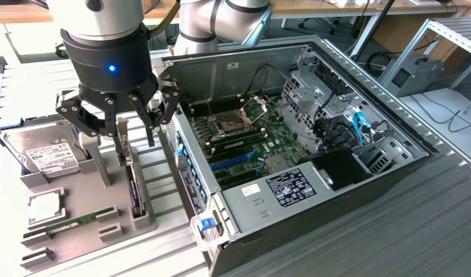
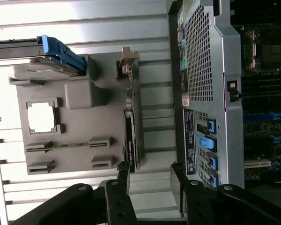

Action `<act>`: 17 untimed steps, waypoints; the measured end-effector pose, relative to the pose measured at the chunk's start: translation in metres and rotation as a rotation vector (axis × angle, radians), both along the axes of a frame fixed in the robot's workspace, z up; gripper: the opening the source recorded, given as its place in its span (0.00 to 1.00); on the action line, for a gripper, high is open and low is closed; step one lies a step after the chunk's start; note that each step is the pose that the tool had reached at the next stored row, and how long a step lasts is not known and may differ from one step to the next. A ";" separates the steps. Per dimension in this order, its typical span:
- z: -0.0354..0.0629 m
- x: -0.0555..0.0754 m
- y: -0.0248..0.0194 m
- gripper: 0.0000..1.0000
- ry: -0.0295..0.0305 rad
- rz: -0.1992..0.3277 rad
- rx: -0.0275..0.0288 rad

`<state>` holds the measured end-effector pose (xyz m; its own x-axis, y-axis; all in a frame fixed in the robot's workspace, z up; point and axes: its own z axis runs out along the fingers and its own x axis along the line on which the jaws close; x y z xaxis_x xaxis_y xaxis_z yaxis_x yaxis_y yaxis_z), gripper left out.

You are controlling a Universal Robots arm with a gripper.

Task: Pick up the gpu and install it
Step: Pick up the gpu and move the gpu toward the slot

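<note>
Gpu (image 1: pixel 134 187): thin black card standing on its long edge in a slot of the grey holder tray (image 1: pixel 89 234), silver bracket (image 1: pixel 122 144) uppermost; not yet installed, just beside the case wall.

Claw (image 1: pixel 130 135): black, multi-link, on a dark wrist with a blue light; spread wide and released, gripping nothing. It hangs above and slightly to the case side of the card's end opposite the bracket. In the wrist view the claw (image 2: pixel 151 180) has one fingertip close to the end of the gpu (image 2: pixel 131 140) (contact cannot be judged).

Tray contents, from the exterior view's left:
- hard drive (image 1: pixel 43 151), silver with white label, propped in its cradle;
- square processor chip (image 1: pixel 44 205), lying flat in a recess;
- green memory stick (image 1: pixel 75 220), lying in a narrow slot;
- gpu, as above, at the tray's side nearest the case.

Computer case (image 1: pixel 219 193): grey tower lying on its side, panel off, just beside the tray. Inside: green motherboard (image 1: pixel 255 144) with an open processor socket, blue expansion slots, black and blue cables, drive cages toward the exterior view's right. Blue latch (image 1: pixel 207 225) at the near corner.

Surface: ribbed grey metal table (image 1: pixel 358 236) bearing tray and case.

Room: wooden desk along the back; grey box (image 1: pixel 414 74) and loose cables on the floor at the exterior view's right.
</note>
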<state>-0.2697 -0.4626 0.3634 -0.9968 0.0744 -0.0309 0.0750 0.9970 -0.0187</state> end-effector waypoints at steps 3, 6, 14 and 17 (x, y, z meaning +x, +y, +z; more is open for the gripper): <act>-0.0022 0.000 0.0000 0.48 0.0000 0.000 -0.0005; -0.0028 0.000 0.0000 0.48 0.0000 0.000 -0.0006; -0.0046 0.000 0.0000 0.48 0.0000 0.000 -0.0007; -0.0051 0.000 -0.0001 0.48 0.0000 0.000 -0.0008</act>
